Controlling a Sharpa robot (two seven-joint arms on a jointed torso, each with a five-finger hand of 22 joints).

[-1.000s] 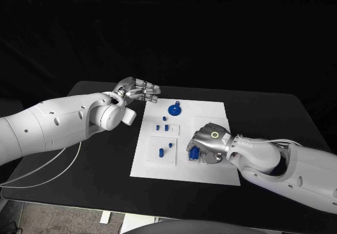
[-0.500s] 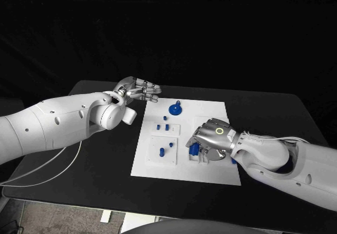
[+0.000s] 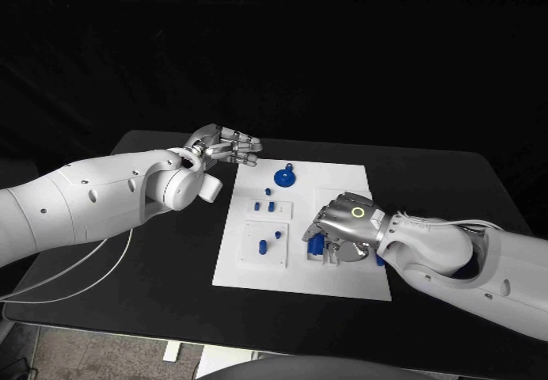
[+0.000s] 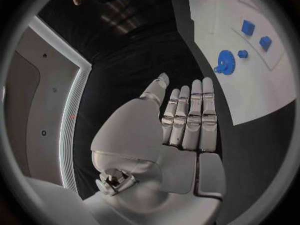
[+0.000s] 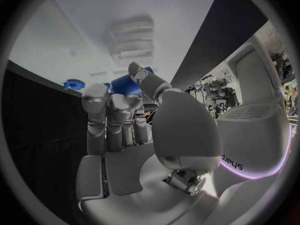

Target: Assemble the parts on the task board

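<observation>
I see right hand (image 3: 343, 222) gripping a blue part (image 3: 314, 247) over the board (image 3: 343, 178); left hand (image 3: 229, 146) idle, open, farther off.

One task board (image 3: 343, 281), white, on one black tabletop (image 3: 149, 261). Blue parts in the head view: one gear (image 3: 284, 177); one small peg (image 3: 268, 191) beside it; two small blocks (image 3: 258, 207); one oblong piece (image 3: 265, 247); one larger piece (image 3: 314, 247) under the right hand (image 3: 346, 223). Two hands; left hand (image 3: 225, 146).
</observation>
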